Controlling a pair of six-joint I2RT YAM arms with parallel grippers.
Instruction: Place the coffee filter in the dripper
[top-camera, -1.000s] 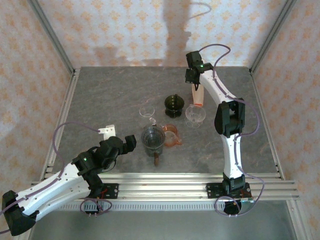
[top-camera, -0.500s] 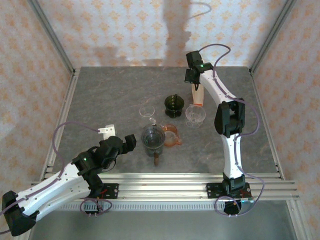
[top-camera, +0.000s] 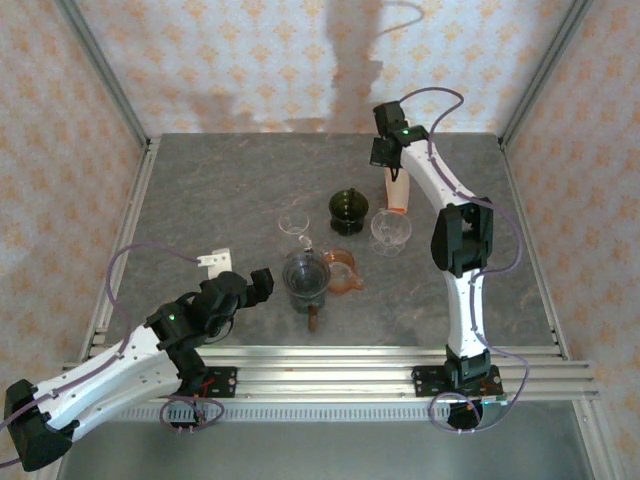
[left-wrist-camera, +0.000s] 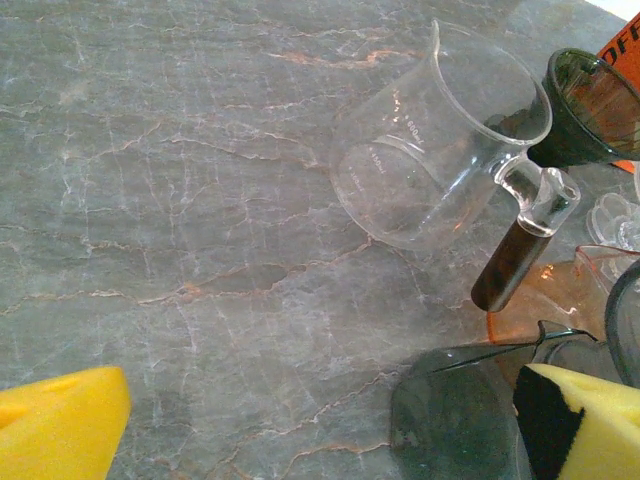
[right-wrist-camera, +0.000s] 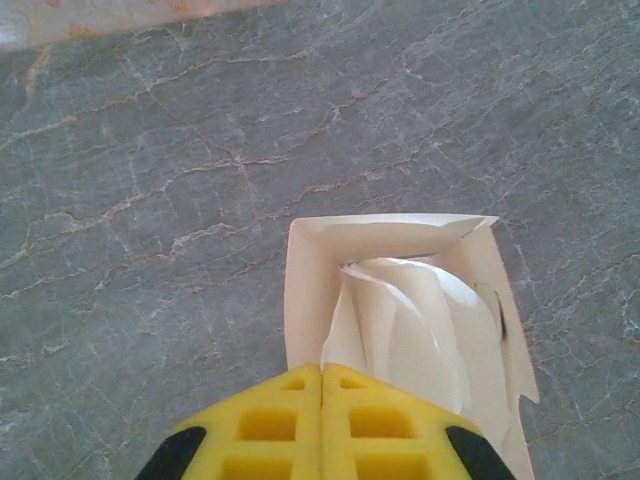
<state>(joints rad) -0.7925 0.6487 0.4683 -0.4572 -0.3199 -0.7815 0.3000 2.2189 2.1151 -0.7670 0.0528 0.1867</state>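
The coffee filters (right-wrist-camera: 420, 320) are white folded papers standing in an open white box (right-wrist-camera: 310, 290), which is the orange-labelled box (top-camera: 398, 195) at the back of the table. My right gripper (right-wrist-camera: 321, 372) points down into the box, its yellow fingers pressed together on the near edge of a coffee filter; from above it is over the box (top-camera: 393, 160). A clear dripper (top-camera: 390, 230) stands just in front of the box, a dark dripper (top-camera: 348, 208) (left-wrist-camera: 590, 105) to its left, and an orange dripper (top-camera: 343, 272) nearer. My left gripper (top-camera: 262, 283) (left-wrist-camera: 320, 430) is open and holds nothing.
A smoky glass server (top-camera: 306, 280) (left-wrist-camera: 460, 420) stands right beside my left gripper. A clear glass beaker (top-camera: 294, 222) (left-wrist-camera: 430, 150) with a brown handle (left-wrist-camera: 510, 265) is behind it. A white bracket (top-camera: 214, 262) is part of my left wrist. Metal frame posts (top-camera: 130, 230) border the table.
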